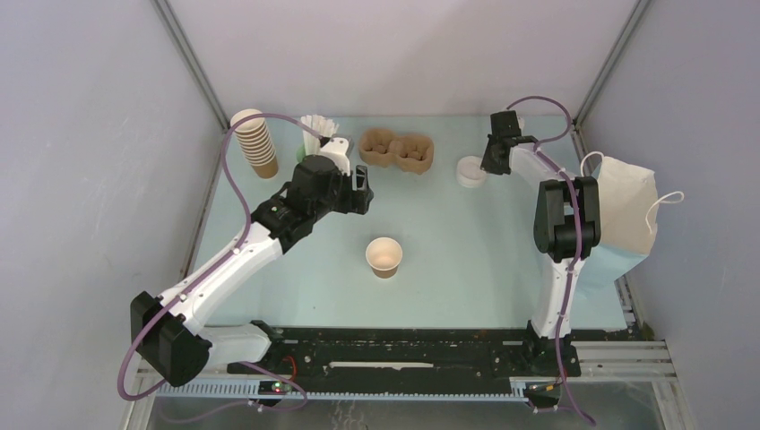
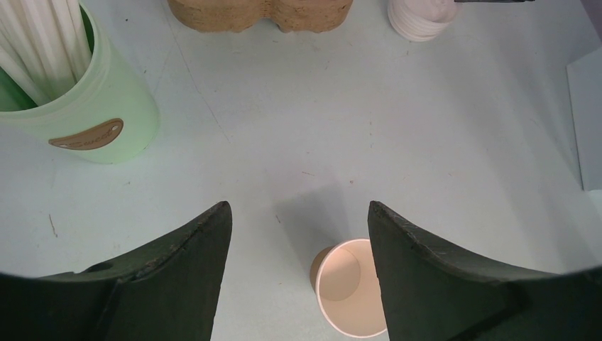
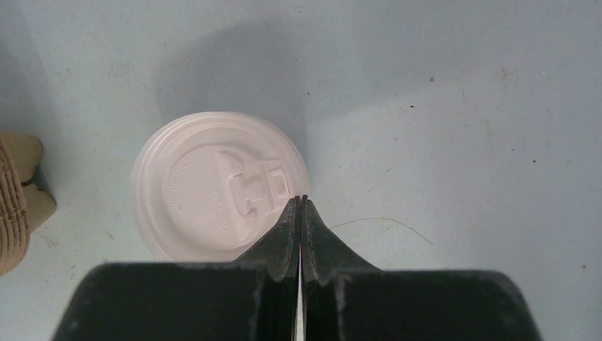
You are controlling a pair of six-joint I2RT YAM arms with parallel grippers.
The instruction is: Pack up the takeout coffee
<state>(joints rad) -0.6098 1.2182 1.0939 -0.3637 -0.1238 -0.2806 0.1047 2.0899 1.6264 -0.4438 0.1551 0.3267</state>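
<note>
**Right wrist view: right pincer [image 3: 299,200] shut at the rim of the white lid [image 3: 220,188]**

Both dark fingers are pressed flat together with no gap between them. Their tips meet right at the lid's edge, and whether they nip the rim itself cannot be told. The lid is round, white plastic with a raised outer ring, a moulded sip tab and faint embossed lettering on top. It lies flat on the pale blue-green desk [image 1: 466,260]. From the left wrist view it seems to top a short pile of similar lids. Near its left side is the end of the brown pulp carrier [image 1: 397,150].

The paper cup [image 1: 384,257] stands well apart from the lid, upright at the middle of the desk. It is small and brown outside, its mouth is uncovered and its pale inside shows.

The left pincer [image 2: 299,207] hangs above the desk with its jaws spread wide, gripping nothing, and the cup shows below, partly behind one of its fingers. Beyond it stand a mint-green cup of straws [image 2: 92,106] and a stack of brown cups [image 1: 255,143]. A white paper bag [image 1: 623,210] stands at the desk's right edge.
</note>
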